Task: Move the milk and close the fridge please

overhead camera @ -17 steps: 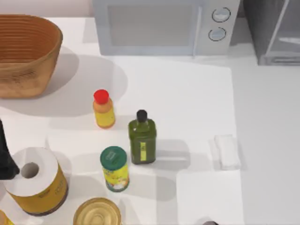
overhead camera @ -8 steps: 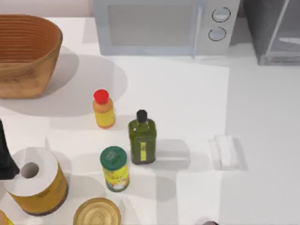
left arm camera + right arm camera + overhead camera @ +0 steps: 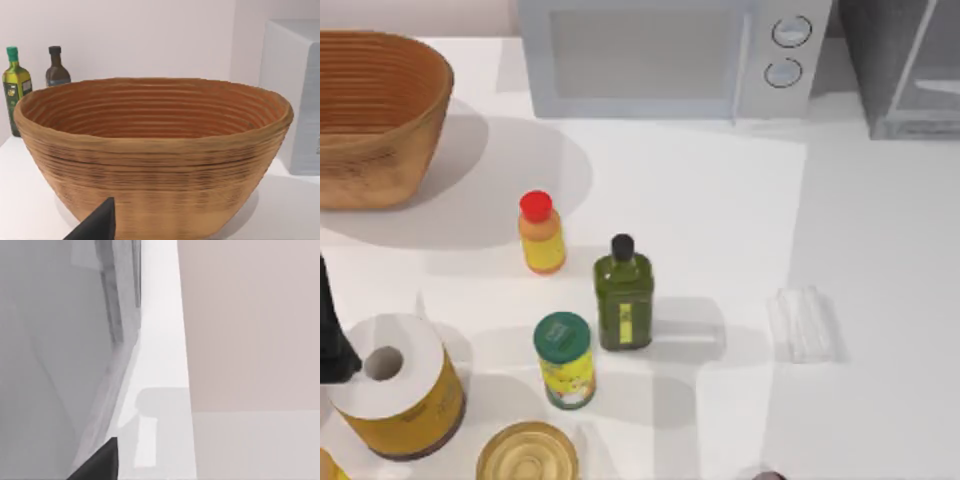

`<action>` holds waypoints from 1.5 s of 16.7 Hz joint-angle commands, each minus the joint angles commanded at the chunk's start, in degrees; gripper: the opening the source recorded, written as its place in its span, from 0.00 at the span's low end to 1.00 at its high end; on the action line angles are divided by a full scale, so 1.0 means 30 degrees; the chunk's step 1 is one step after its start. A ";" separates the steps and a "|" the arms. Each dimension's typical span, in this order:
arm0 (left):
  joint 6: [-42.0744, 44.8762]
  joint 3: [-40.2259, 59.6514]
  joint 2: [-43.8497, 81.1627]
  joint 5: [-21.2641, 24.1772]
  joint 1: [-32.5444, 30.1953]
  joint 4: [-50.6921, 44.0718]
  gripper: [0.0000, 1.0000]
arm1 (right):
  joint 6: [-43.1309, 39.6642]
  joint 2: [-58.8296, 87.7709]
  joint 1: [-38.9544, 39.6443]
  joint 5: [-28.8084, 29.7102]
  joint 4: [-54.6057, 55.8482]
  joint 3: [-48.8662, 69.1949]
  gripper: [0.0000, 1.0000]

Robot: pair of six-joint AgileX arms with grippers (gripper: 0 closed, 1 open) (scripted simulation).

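The milk is out of view. The fridge (image 3: 910, 70) is a grey cabinet with a pale door panel at the table's back right corner, cut off by the frame. In the right wrist view its grey side (image 3: 55, 350) rises close by, over the white table. My left gripper (image 3: 330, 335) is a dark shape at the left edge, beside a paper roll (image 3: 385, 375). A dark sliver of some object shows at the front edge.
A wicker basket (image 3: 370, 120) stands back left, with a white microwave (image 3: 670, 55) beside it. Mid-table are a red-capped bottle (image 3: 541, 233), a green bottle (image 3: 623, 295), a green-lidded can (image 3: 564, 360) and a tin (image 3: 527, 452). A clear plastic box (image 3: 805, 322) lies right.
The edge of the shade on the table's right part has crept leftward, past the clear box. Neither arm nor any object has visibly moved.
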 joint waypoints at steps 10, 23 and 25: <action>0.0000 0.0000 0.0000 0.0000 0.0000 0.0000 1.00 | 0.8436 -0.2426 1.3279 1.0069 0.4146 -0.3935 1.00; 0.0000 0.0000 0.0000 0.0000 0.0000 0.0000 1.00 | 1.0753 -0.2043 1.6239 1.2723 0.5147 -0.3766 1.00; 0.0000 0.0000 0.0000 0.0000 0.0000 0.0000 1.00 | 1.0785 -0.0482 1.6217 1.2758 0.4795 -0.1899 1.00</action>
